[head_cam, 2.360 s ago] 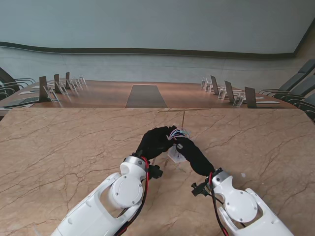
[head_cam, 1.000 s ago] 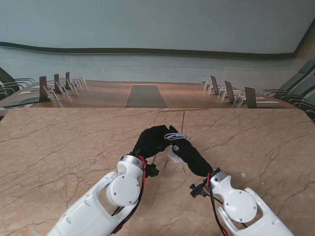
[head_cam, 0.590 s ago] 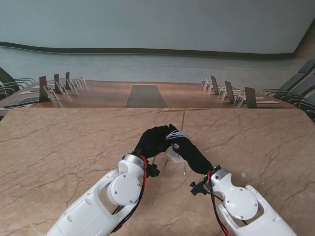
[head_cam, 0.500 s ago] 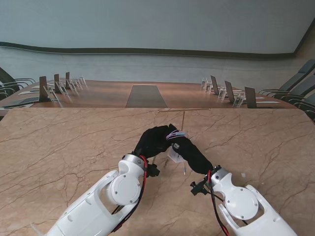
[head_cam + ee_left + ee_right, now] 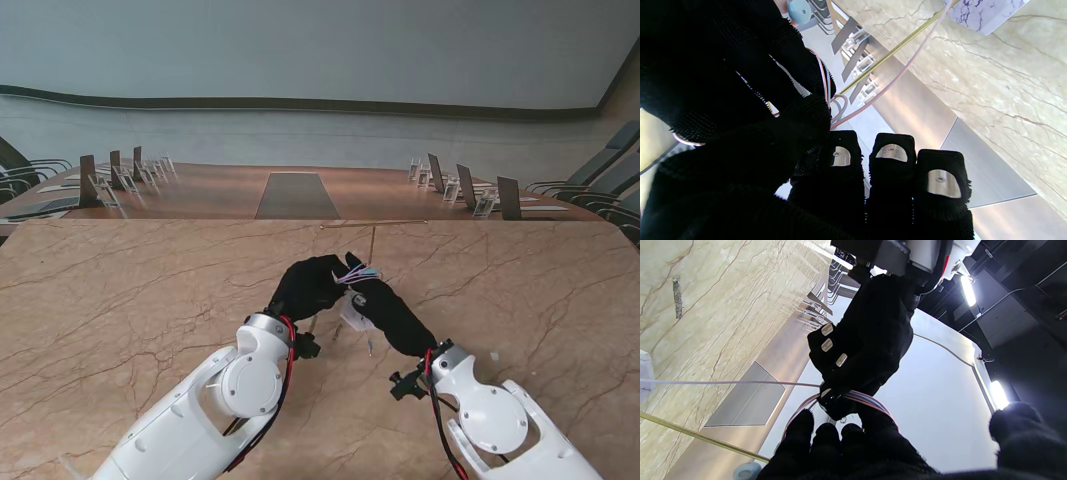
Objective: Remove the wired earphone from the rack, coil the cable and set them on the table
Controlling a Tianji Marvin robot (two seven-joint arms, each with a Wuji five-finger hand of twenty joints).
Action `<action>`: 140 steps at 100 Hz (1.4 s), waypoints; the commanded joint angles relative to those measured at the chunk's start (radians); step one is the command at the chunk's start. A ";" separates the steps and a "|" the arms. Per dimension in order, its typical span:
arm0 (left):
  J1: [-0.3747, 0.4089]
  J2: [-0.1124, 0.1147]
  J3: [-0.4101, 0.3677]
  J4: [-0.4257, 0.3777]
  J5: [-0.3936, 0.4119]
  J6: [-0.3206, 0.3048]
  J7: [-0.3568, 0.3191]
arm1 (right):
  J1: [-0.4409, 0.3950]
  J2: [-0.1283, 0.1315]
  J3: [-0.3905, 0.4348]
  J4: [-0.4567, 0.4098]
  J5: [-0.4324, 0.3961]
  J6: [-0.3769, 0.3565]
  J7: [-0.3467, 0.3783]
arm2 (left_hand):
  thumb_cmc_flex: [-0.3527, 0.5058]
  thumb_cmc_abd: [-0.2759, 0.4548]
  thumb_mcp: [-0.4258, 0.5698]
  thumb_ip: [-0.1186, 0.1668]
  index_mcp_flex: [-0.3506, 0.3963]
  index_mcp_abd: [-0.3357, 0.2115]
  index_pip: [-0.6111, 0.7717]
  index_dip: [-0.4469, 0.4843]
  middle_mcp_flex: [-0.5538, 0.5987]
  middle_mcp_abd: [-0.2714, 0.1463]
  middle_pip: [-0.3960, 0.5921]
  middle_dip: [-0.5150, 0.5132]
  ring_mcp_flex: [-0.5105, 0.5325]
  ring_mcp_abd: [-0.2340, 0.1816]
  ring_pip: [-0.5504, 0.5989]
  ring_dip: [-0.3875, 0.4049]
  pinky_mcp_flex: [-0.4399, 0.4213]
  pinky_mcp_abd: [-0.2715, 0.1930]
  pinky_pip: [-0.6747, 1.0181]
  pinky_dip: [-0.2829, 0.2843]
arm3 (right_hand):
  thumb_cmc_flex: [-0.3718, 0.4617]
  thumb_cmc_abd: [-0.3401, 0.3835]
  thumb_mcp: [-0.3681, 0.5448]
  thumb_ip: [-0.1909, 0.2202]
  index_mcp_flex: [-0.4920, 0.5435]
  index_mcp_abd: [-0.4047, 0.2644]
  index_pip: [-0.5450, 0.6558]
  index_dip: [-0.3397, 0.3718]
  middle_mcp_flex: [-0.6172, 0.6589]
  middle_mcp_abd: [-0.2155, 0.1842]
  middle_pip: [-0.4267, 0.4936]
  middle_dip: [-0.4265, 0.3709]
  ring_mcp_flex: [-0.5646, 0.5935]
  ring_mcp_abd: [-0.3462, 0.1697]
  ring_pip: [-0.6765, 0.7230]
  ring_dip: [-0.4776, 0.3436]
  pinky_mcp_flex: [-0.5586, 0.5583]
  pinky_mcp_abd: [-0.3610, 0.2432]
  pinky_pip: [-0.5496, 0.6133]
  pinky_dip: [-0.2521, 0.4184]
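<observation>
Both black-gloved hands meet over the middle of the table. My left hand [image 5: 308,285] pinches the pale pink and blue earphone cable [image 5: 362,273], and my right hand [image 5: 388,308] has loops of it wound over its fingers [image 5: 840,443]. The right wrist view shows the cable loops [image 5: 870,399] between the right fingers and the left hand [image 5: 867,340]. One strand [image 5: 723,382] runs off taut toward the rack's white marble base [image 5: 983,13]. The rack's thin gold bar [image 5: 372,224] stands just beyond the hands. I can make out a light blue earbud.
The rack's marble base [image 5: 353,316] sits on the table between my forearms. Beyond the marble table's far edge stands a brown conference table [image 5: 300,192] with name-card stands and chairs on both sides.
Both hands stayed together by the rack and shifted only slightly. The cable loops now sit tighter between them, and the right wrist has dropped a little nearer to me.
</observation>
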 commanded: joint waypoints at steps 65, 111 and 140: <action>-0.011 -0.006 0.021 0.029 -0.007 0.011 -0.007 | 0.008 0.000 -0.008 -0.025 0.028 -0.018 0.022 | 0.018 0.001 0.051 -0.006 0.026 -0.019 0.015 0.041 0.020 -0.070 0.043 0.023 0.001 0.022 0.026 0.001 0.006 0.000 0.091 -0.001 | 0.029 -0.013 -0.002 -0.012 -0.006 -0.024 -0.012 -0.017 -0.009 -0.003 0.001 -0.013 0.011 -0.015 -0.009 0.001 -0.009 -0.030 -0.047 -0.002; -0.020 -0.005 0.009 0.041 0.003 -0.013 0.003 | -0.053 0.002 0.015 -0.054 0.001 0.023 0.018 | 0.021 0.006 0.046 -0.006 0.023 -0.021 0.013 0.043 0.017 -0.071 0.043 0.025 -0.003 0.022 0.025 0.003 0.003 -0.001 0.090 -0.001 | 0.038 -0.010 -0.007 -0.012 -0.019 -0.027 -0.013 -0.012 -0.009 0.007 0.001 -0.013 0.010 -0.009 -0.009 -0.002 -0.009 -0.025 -0.057 0.004; 0.000 0.006 -0.008 -0.001 0.009 -0.021 -0.011 | -0.052 0.003 0.014 -0.042 -0.005 0.059 0.027 | 0.016 0.002 0.052 -0.005 0.026 -0.018 0.013 0.041 0.019 -0.073 0.041 0.025 0.000 0.023 0.024 0.002 0.003 -0.001 0.089 0.000 | 0.041 -0.006 -0.010 -0.013 -0.049 -0.035 -0.018 -0.009 -0.010 0.023 0.001 -0.013 0.008 0.003 -0.010 -0.003 -0.013 -0.018 -0.063 0.009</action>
